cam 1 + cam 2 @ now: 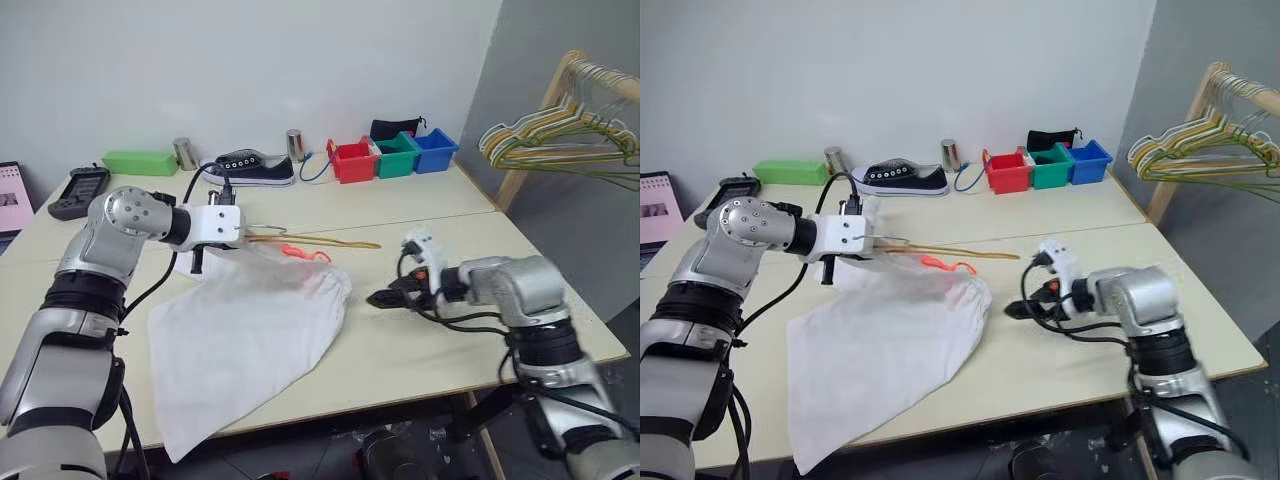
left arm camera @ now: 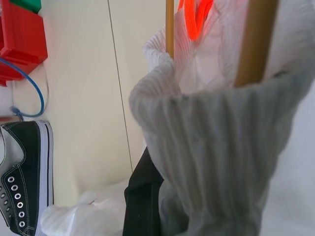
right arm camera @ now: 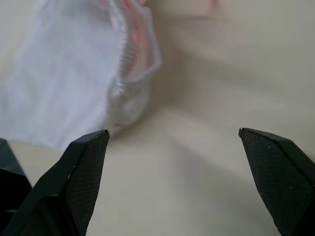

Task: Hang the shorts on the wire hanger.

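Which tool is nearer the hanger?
Left. The left tool is at the hanger's end, shut on the shorts; the right tool hangs open beside the waistband, apart from the hanger.

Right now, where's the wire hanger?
In the left eye view the wire hanger is held up over the table left of centre, one end inside the waistband of the shorts at the left gripper, the other pointing right, before the shoe.

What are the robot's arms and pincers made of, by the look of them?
Silvery grey metal shells with rounded joints and black ribbed bands, black cables looping alongside. Each wrist carries a white block. The right gripper has two black wedge-shaped fingers with finely textured pads; the left gripper sits on a similar white block.
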